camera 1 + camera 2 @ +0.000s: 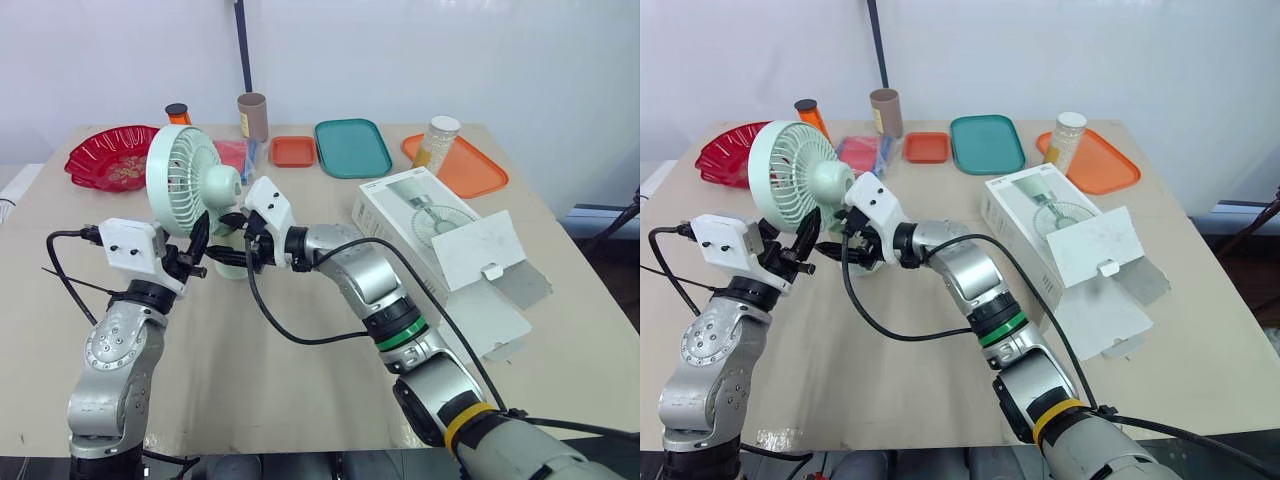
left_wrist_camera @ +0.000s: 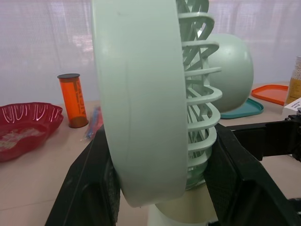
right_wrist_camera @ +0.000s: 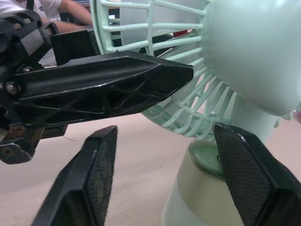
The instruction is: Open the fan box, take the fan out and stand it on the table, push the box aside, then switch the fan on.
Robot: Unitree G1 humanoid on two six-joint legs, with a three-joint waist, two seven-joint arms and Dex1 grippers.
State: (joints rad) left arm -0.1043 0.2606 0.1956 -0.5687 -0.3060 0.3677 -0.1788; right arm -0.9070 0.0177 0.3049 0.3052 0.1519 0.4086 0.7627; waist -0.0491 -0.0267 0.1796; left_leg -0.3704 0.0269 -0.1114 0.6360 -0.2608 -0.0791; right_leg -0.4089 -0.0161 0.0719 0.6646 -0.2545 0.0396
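Note:
The mint-green fan (image 1: 185, 175) stands upright at the table's left centre, its base (image 3: 197, 188) on the tabletop. My left gripper (image 2: 160, 136) is shut on the lower rim of the fan's cage, one finger in front and one behind. From the right, my right gripper (image 3: 167, 132) reaches in low and is open, its fingers (image 3: 254, 179) straddling the fan's base and stem. The white fan box (image 1: 430, 225) lies to the right with its flap (image 1: 480, 250) folded open.
Along the far edge sit a red bowl (image 1: 110, 155), an orange bottle (image 1: 178, 113), a brown cylinder (image 1: 253, 116), a small orange tray (image 1: 293, 151), a teal tray (image 1: 352, 147) and an orange tray (image 1: 470, 170) with a jar (image 1: 437, 143). A person's arm (image 3: 70, 7) is behind.

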